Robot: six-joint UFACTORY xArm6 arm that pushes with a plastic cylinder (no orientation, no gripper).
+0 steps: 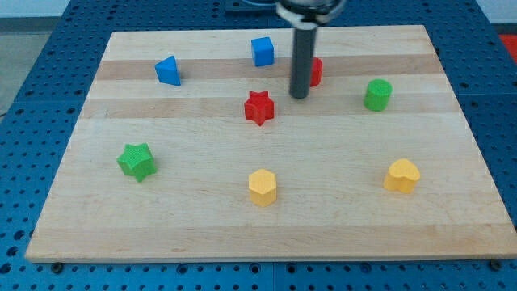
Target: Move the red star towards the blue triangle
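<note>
The red star (259,107) lies near the board's upper middle. The blue triangle (168,71) lies up and to the view's left of it, well apart. My tip (300,96) stands on the board just to the view's right of the red star and slightly above it, with a small gap between them. The rod partly hides a second red block (316,72) behind it, whose shape I cannot make out.
A blue cube (262,51) sits at the top middle. A green cylinder (377,94) is at the right, a green star (136,161) at the lower left. A yellow hexagonal block (262,187) and a yellow heart-like block (401,175) lie low on the wooden board (452,218).
</note>
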